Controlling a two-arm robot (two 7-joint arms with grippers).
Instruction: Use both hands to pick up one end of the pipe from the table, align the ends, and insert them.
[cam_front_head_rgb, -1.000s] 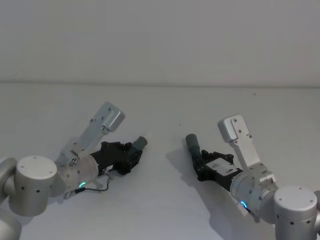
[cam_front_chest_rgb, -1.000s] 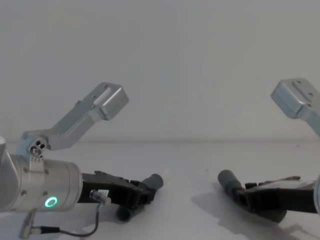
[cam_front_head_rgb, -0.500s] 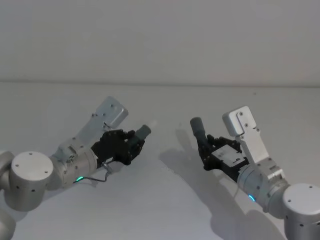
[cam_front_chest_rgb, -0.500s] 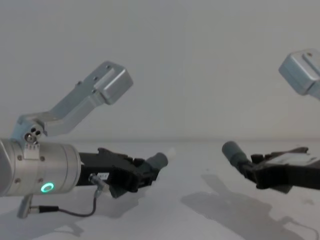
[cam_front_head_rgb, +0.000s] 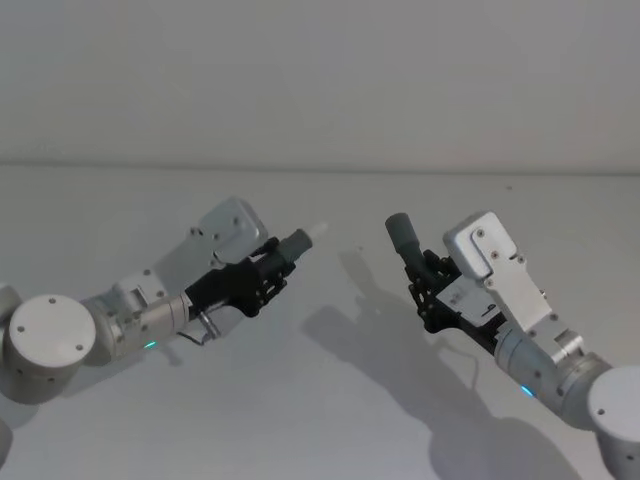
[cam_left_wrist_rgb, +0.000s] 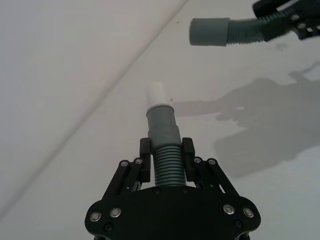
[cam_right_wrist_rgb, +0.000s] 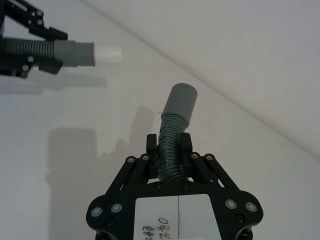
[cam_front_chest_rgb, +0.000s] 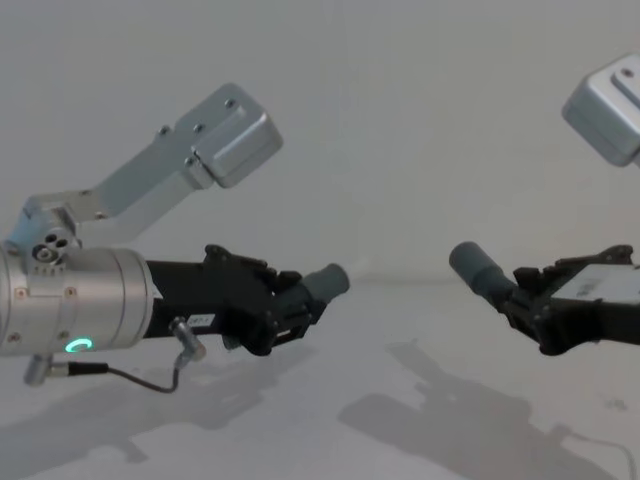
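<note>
Holding tube (cam_front_head_rgb: 296, 243), hose (cam_front_head_rgb: 401, 233) aloft — 2 grippers (cam_front_head_rgb: 268, 270) (cam_front_head_rgb: 421, 273)

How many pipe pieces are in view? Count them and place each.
2. The white-tipped piece is clamped in the left gripper, raised above the table. The grey-cuffed piece is clamped in the right gripper, also raised. Their ends face each other, apart.

Matt plastics, satin metal

The tube (cam_left_wrist_rgb: 162, 131) and hose (cam_right_wrist_rgb: 171, 147) are dull grey plastic, ribbed along the body, smooth at the tube's white tip (cam_left_wrist_rgb: 158, 95) and the hose's cuff (cam_right_wrist_rgb: 181, 102). The left gripper (cam_front_head_rgb: 268, 272) and right gripper (cam_front_head_rgb: 422, 276) are matt black plastic on satin silver wrists (cam_front_chest_rgb: 70, 300); the table (cam_front_head_rgb: 320, 410) is smooth matt white.
</note>
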